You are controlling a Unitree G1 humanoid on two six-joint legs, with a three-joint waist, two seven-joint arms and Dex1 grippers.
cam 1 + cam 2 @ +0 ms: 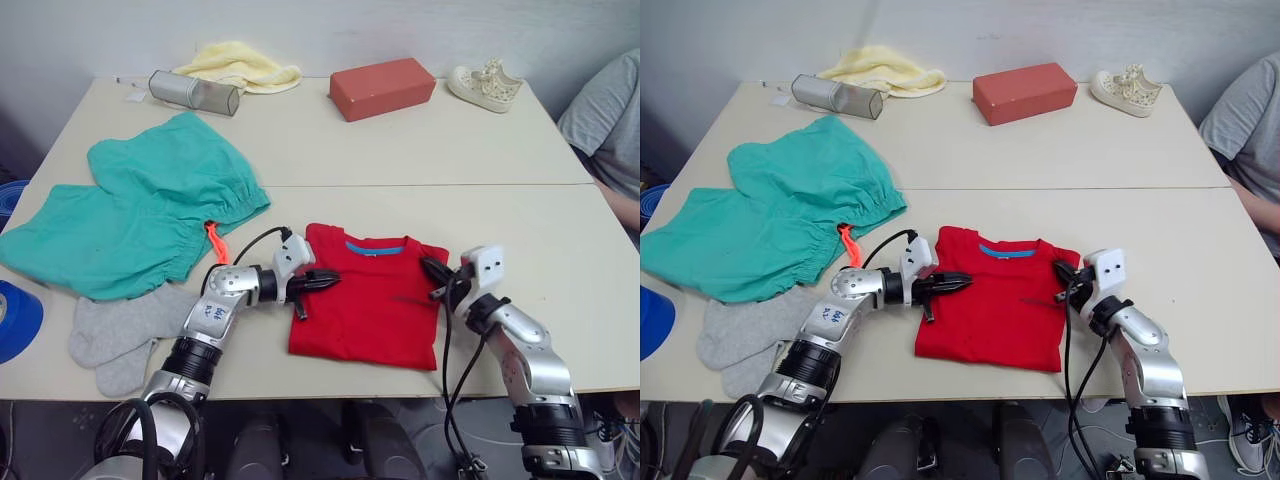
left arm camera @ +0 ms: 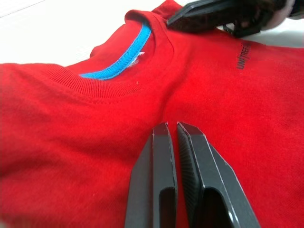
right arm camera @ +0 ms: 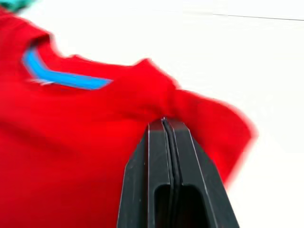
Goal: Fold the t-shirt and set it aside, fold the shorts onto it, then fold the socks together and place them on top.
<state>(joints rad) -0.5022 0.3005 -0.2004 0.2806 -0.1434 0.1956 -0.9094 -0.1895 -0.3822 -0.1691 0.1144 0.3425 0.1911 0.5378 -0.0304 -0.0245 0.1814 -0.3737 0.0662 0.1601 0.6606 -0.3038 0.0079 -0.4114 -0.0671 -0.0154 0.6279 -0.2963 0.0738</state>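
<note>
T-shirt [image 1: 370,300] lay partly folded at the table's [image 1: 560,240] near edge, collar facing away. Risk: a shallow pinch could slip, letting the fold spring open. Left gripper [image 1: 325,282] had its fingers nearly together on the left shoulder; right gripper [image 1: 434,272] was pinched closed at the right shoulder.

I get even, soft overhead light on the table [image 1: 420,150]; shadows under things are faint and short. No hard glare in my head views, both sharp enough. My left wrist view is crisp on the t-shirt [image 2: 95,142], saturated red, table behind it blown out white. My right wrist view is smeared with motion blur, t-shirt edges soft.
</note>
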